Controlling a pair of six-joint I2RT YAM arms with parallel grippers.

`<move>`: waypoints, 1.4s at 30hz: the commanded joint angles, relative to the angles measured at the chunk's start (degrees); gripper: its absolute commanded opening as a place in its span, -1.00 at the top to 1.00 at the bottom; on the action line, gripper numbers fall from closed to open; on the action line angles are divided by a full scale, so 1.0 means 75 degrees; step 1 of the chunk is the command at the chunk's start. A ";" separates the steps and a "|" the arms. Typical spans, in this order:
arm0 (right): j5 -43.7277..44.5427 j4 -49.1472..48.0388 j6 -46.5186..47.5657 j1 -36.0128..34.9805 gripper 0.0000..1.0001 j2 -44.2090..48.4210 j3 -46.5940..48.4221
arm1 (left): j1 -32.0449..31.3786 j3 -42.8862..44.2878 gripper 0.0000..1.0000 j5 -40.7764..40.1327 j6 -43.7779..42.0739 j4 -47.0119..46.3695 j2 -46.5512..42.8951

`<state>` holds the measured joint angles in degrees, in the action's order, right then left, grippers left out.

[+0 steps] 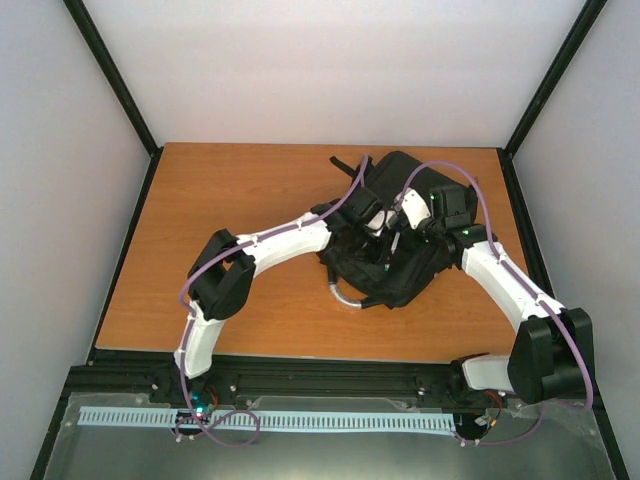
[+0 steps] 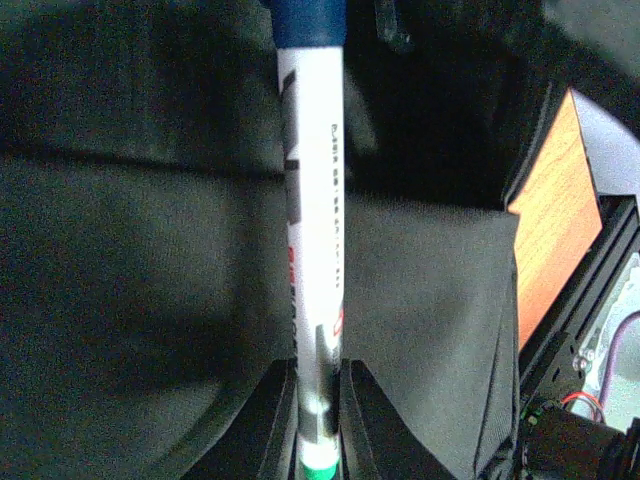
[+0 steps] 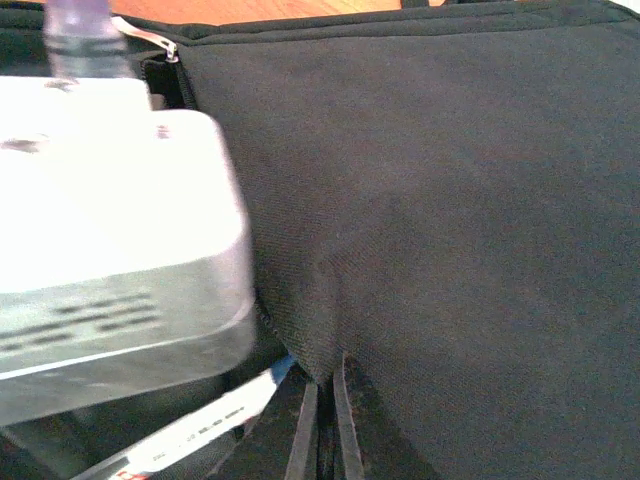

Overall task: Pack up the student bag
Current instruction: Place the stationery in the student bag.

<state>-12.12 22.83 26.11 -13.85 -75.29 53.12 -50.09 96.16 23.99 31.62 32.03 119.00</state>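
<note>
The student bag [image 1: 400,282], a big black backpack, lies right of centre on the wooden table [image 1: 230,190]. Both arms meet over its middle. My left gripper [image 2: 320,400] is shut on a white marker [image 2: 312,200] with a blue cap at the far end and a green band at the near end; the marker points into the bag's dark opening [image 2: 430,130]. My right gripper [image 3: 322,420] is shut on a fold of the bag's black fabric [image 3: 450,200], pinching the edge of the flap. The marker [image 3: 190,430] shows just left of that pinch.
The left arm's white wrist housing [image 3: 110,220] crowds the right wrist view, close to the held flap. A silver zip pull [image 3: 150,38] lies at the bag's far seam. The pale grey loop handle [image 1: 345,295] hangs at the bag's near edge. Black frame posts border the table.
</note>
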 commanded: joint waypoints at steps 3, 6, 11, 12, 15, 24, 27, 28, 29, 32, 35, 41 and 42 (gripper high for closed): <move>-0.0379 -0.0384 0.0056 -0.0017 0.94 0.0277 -0.0028 | 0.0049 0.1071 0.99 -0.0046 -0.0570 0.0471 0.0570; -0.0365 -0.0361 0.0073 -0.0019 0.95 0.0267 -0.0051 | 0.0055 0.1229 0.97 -0.0060 -0.0681 0.0577 0.0728; -0.0342 -0.0349 0.0089 -0.0025 0.95 0.0172 -0.0052 | 0.0057 0.1178 0.51 -0.0495 -0.0657 0.0770 0.0557; -0.0341 -0.0346 0.0090 -0.0024 0.94 0.0155 -0.0052 | 0.0057 0.1102 0.40 -0.0577 -0.0644 0.0792 0.0430; -0.0330 -0.0346 0.0093 -0.0019 0.94 0.0131 -0.0052 | 0.0060 0.0823 0.17 -0.0851 -0.0650 0.0831 -0.0029; -0.0316 -0.0325 0.0098 -0.0024 0.95 0.0080 -0.0046 | -0.0025 -0.0980 0.15 -0.0901 -0.0055 0.0016 -0.1572; -0.0326 -0.0325 0.0103 -0.0023 0.94 0.0066 -0.0040 | -0.0115 -0.1740 0.17 -0.0777 0.0176 -0.0492 -0.1958; -0.0330 -0.0328 0.0102 -0.0018 0.94 0.0057 -0.0040 | -0.0134 -0.2004 0.23 -0.0722 0.0268 -0.0893 -0.2053; -0.0337 -0.0317 0.0102 -0.0019 0.94 0.0045 -0.0028 | -0.0140 -0.2145 0.28 -0.0696 0.0354 -0.1039 -0.2087; -0.0352 -0.0302 0.0100 -0.0023 0.94 0.0036 -0.0025 | -0.0154 -0.2334 0.39 -0.0657 0.0440 -0.1261 -0.1976; -0.0353 -0.0294 0.0094 -0.0025 0.94 0.0030 -0.0028 | -0.0153 -0.2251 0.44 -0.0520 0.0470 -0.1386 -0.1646; -0.0341 -0.0284 0.0093 -0.0017 0.94 0.0054 -0.0040 | -0.0150 -0.1798 0.49 -0.0590 0.0513 -0.1474 -0.1049; -0.0341 -0.0289 0.0098 -0.0022 0.95 0.0057 -0.0043 | -0.0152 -0.1705 0.50 -0.0561 0.0472 -0.1498 -0.0954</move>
<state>-12.62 22.68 26.70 -13.85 -75.26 52.84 -51.11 79.33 19.35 34.61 23.44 109.34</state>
